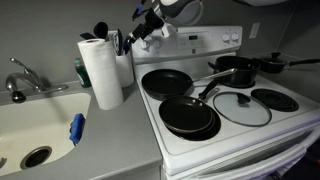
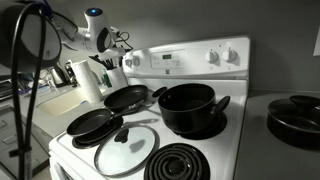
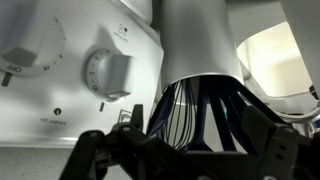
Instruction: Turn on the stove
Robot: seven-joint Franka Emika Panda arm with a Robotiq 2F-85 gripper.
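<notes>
Two jaws stand wide apart, clamped on nothing, hovering at the end of the stove's [image 1: 228,135] raised back panel [image 2: 185,60] that borders the table [image 1: 110,140]. In the wrist view a round white knob [image 3: 110,72] on the panel lies just beyond them, with a second knob [image 3: 25,55] beside it and a white utensil holder [image 3: 198,40] of dark utensils close by. The holder stands at the table's back edge, just beside a paper towel roll [image 1: 100,70]. On the stove top, one black frying pan [image 1: 165,82] sits at the back corner nearest the table and another [image 1: 190,115] at the front. A glass lid [image 1: 240,107] lies beside them, a black pot [image 1: 235,70] sits behind it, and a bare coil burner [image 1: 273,99] shows near the far edge.
</notes>
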